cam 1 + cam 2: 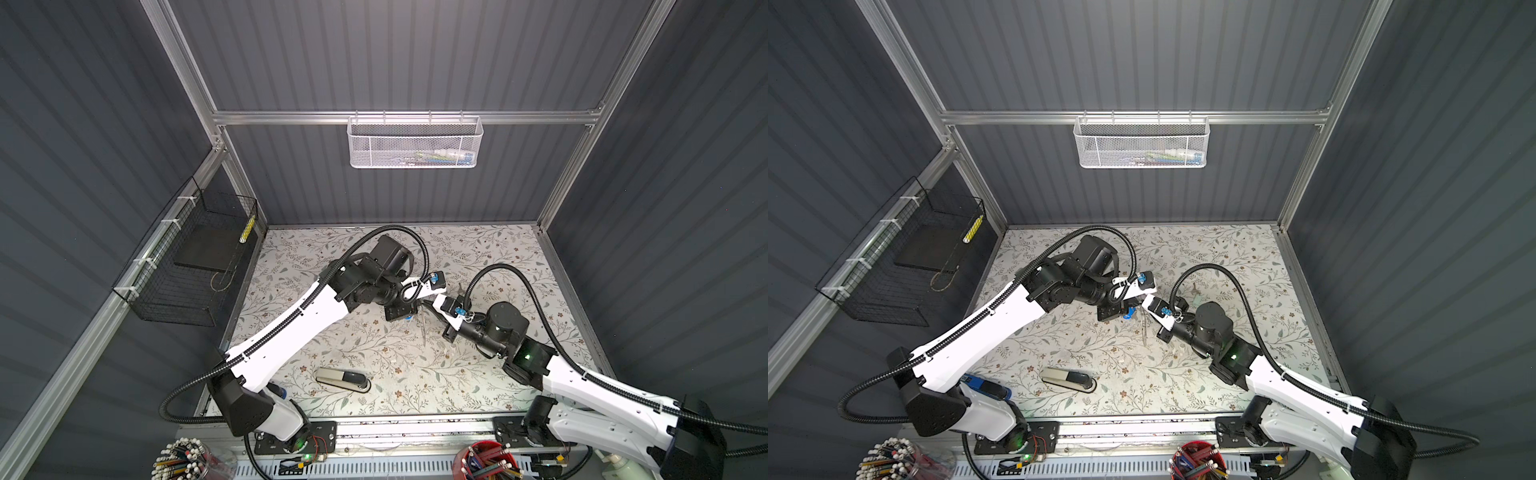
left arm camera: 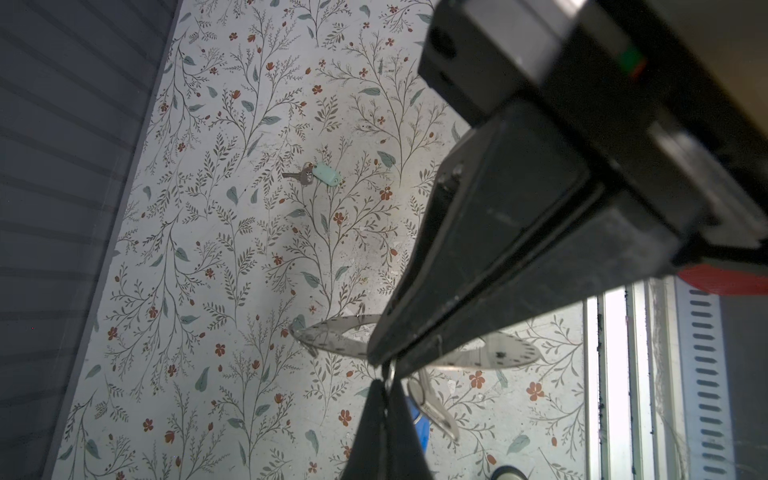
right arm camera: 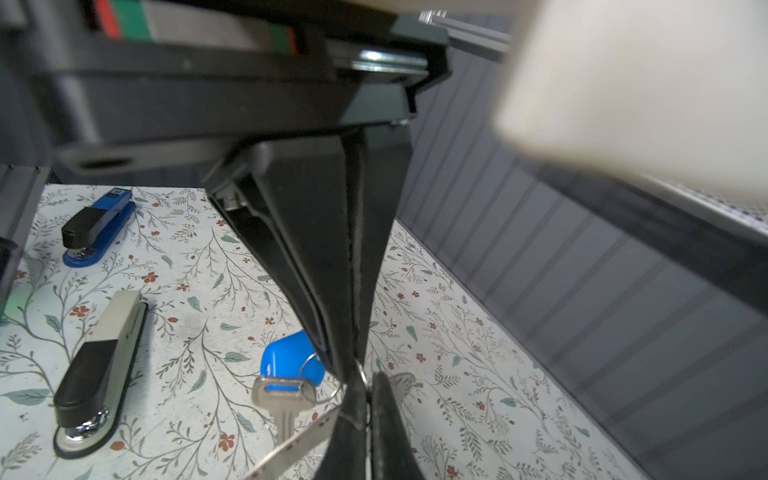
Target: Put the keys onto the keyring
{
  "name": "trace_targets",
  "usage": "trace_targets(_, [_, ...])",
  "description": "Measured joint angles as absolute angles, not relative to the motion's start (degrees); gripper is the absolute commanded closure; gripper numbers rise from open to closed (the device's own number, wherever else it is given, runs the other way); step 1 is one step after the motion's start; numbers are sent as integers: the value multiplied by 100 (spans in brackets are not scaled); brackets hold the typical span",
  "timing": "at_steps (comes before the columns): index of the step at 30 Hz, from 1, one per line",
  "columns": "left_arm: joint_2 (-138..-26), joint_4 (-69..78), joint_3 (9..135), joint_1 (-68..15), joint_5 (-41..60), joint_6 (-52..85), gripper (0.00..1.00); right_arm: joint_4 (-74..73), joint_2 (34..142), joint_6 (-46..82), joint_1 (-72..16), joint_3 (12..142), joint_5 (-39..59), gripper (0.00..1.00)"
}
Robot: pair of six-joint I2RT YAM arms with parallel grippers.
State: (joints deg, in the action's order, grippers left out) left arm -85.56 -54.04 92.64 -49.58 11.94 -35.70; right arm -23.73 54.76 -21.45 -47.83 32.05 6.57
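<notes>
I find the left tool (image 2: 380, 361) clenched on the keyring (image 2: 332, 338), a thin flat grey metal band with small slots round it, held off the floral-patterned tabletop (image 2: 208, 249). The black wedge-shaped finger hides the middle arc of the band, so I cannot see the exact pinch point. The right tool (image 3: 353, 372) meets it tip to tip, its matte black fingers drawn together on the thin wire loop of the blue-tagged key (image 3: 282, 395), as far as the wrist views show. That key is flat bright metal with a glossy oblong blue tag, and its blade is partly covered by a strip of the band, which the picture edge cuts off. The mint-tagged key (image 2: 318, 174) lies flat on the tabletop, well apart from both tools. In both top views the keyring reads only as a thin edge-on line, and the wrists cover the fingertips. A grey-and-black stapler (image 3: 99, 365) and a blue stapler (image 3: 97, 228) lie on the tabletop, apart from the tools. A pale blurred block in the right wrist view is too soft to identify.
</notes>
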Motion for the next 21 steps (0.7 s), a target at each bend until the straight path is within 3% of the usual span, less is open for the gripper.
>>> trace_targets(2, [-8466,-5282,9131,-4958,1184,-3573,83,-2370,5468,-2145,-4783,3205,701,100])
trace_targets(4, [-8287,-5013,8890,-4965,1149,-3529,60,-2359,5457,-2143,-4783,3205,749,100])
trace_targets(5, [-8197,-4923,8790,-4982,1140,-3533,57,-2359,5450,-2141,-4781,3201,753,100])
trace_targets(13, [-7091,-3739,7607,-4344,1540,-3076,53,-2842,5151,-1984,-4720,2783,1048,100])
trace_targets(21, [-6906,-2773,6930,-4093,2399,-2668,53,-3621,5105,-1669,-4569,2497,1426,100])
